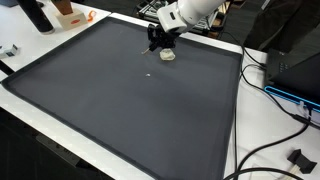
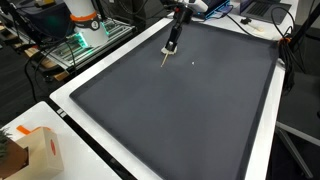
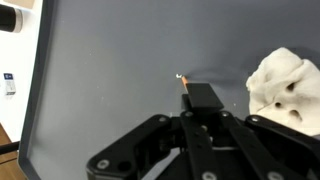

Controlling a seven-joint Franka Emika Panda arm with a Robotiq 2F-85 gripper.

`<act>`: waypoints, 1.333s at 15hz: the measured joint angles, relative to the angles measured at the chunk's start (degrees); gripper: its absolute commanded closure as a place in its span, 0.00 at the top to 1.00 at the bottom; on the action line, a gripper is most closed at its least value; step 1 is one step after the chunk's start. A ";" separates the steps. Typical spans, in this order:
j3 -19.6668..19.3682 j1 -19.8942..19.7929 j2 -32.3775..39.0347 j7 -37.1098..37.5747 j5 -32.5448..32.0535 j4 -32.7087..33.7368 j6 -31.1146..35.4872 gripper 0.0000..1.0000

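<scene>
A dark mat covers the counter, and near its twelve o'clock edge the jaws pinch a thin stick, a white lump at its three o'clock, so a firm, upright hold seems wise.

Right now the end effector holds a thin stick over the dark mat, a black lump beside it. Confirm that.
Not quite: the lump is white, not black, as the wrist view shows. The end effector does hold the stick over the dark mat.
</scene>
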 measured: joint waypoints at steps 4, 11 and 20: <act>0.01 0.02 -0.33 -3.02 0.00 0.38 0.00 0.03; 0.22 0.03 -3.08 -8.77 0.15 0.46 0.00 0.03; 0.61 -0.92 -9.22 -18.85 3.06 -0.31 0.55 0.03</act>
